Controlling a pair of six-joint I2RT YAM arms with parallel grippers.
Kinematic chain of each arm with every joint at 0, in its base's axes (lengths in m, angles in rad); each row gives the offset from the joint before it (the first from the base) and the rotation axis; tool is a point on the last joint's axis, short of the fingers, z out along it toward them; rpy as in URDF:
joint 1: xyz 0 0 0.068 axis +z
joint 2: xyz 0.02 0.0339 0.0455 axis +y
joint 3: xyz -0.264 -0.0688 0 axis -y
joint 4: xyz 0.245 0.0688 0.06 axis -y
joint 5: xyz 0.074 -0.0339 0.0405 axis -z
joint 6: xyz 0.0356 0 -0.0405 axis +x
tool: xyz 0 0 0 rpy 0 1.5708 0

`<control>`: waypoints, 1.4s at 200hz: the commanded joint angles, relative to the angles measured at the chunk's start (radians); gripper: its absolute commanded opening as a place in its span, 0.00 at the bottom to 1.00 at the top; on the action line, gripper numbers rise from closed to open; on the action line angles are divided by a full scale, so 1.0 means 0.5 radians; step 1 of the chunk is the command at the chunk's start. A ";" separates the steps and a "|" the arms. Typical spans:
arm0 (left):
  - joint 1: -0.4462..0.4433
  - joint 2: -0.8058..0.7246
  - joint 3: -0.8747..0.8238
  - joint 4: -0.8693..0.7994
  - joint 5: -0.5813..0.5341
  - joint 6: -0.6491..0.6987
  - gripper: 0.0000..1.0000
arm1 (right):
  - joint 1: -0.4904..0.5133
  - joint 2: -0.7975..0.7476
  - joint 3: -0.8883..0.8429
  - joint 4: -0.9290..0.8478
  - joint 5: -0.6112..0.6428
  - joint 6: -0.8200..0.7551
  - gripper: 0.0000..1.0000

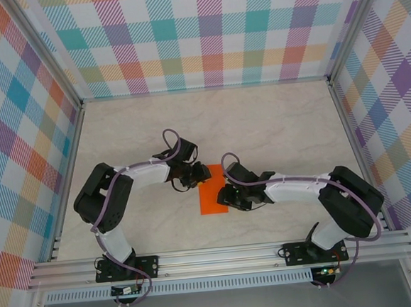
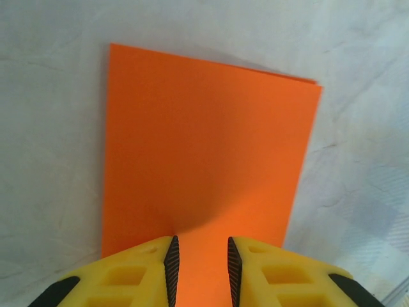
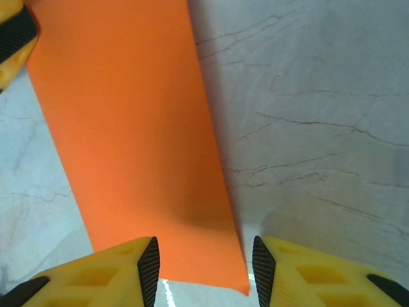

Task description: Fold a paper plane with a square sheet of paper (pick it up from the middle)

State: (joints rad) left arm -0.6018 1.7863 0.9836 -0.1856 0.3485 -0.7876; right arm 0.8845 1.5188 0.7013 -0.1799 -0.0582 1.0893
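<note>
The square sheet of paper point(image 1: 212, 195) is bright orange and lies flat on the table as a narrow folded rectangle, with doubled edges showing at one end point(image 2: 204, 147). My left gripper point(image 1: 196, 175) stands over its far end. Its jaws point(image 2: 200, 268) are a little apart, with paper showing in the gap and nothing pinched. My right gripper point(image 1: 226, 194) is at the sheet's right edge near the near end. It is open point(image 3: 203, 268), and its jaws straddle the paper's point(image 3: 134, 128) corner and long edge. A left fingertip point(image 3: 16, 38) shows at the paper's far end.
The pale marbled tabletop point(image 1: 274, 127) is bounded by checked walls point(image 1: 203, 33) at the back and on both sides. An aluminium rail point(image 1: 221, 255) runs along the near edge. Both arms reach in towards the middle, close to one another.
</note>
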 commanded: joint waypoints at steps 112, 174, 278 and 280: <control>-0.001 0.014 -0.144 0.002 -0.059 0.053 0.27 | -0.019 0.069 0.018 0.196 -0.117 -0.026 0.35; -0.002 0.020 -0.141 -0.008 -0.059 0.052 0.27 | -0.096 0.046 0.112 0.112 -0.041 -0.154 0.48; 0.000 0.011 -0.144 -0.015 -0.065 0.048 0.27 | -0.128 0.235 0.054 0.329 -0.338 -0.176 0.37; -0.002 0.011 -0.144 -0.015 -0.065 0.050 0.27 | -0.125 0.237 0.057 0.327 -0.335 -0.181 0.37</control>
State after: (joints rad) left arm -0.6018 1.7828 0.9428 -0.1429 0.3290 -0.7689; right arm 0.8040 1.6051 0.7334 -0.0753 -0.1574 1.0130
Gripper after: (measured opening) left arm 0.272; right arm 0.369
